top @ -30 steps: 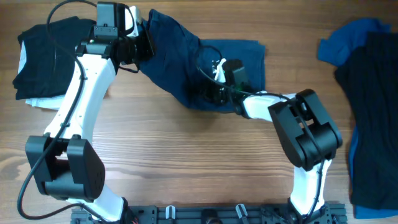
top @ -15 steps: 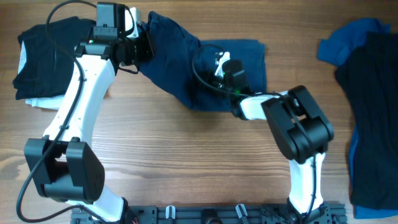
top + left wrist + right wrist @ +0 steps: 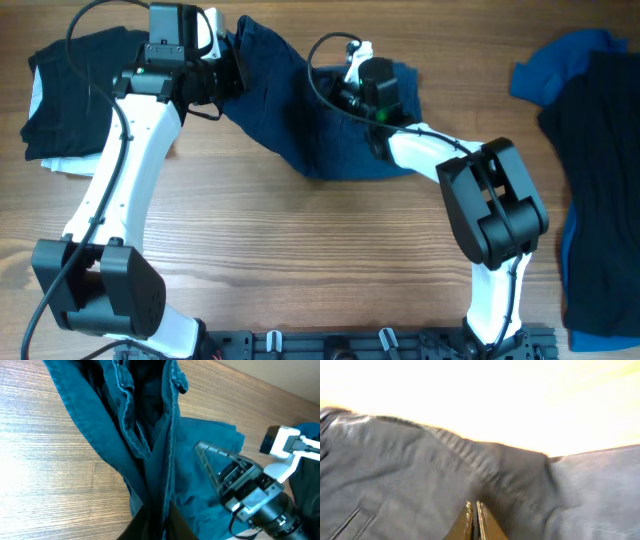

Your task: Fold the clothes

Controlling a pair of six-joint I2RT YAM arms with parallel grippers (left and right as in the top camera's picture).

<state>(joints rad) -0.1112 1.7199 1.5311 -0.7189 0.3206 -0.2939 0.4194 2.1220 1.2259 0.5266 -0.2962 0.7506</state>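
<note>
While left gripper (image 3: 240, 70) clamps dark blue shorts (image 3: 300, 130), long axis left-right, right gripper (image 3: 475, 508) closed.

The shorts (image 3: 285, 120) are dark navy denim, more teal up close. Black pile (image 3: 75, 95) sits over something whitish (image 3: 62, 166), I think. Bright blue cloth (image 3: 548, 72) under another black piece (image 3: 605, 170). Table (image 3: 300, 260) is pale streaky woodgrain.

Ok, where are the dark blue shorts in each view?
Overhead: the dark blue shorts lie top centre.
Left wrist: they fill the upper left and centre.
Right wrist: they cover the lower frame.
Shared landmark: the white camera mount, upper centre overhead, far right in the left wrist view.
</note>
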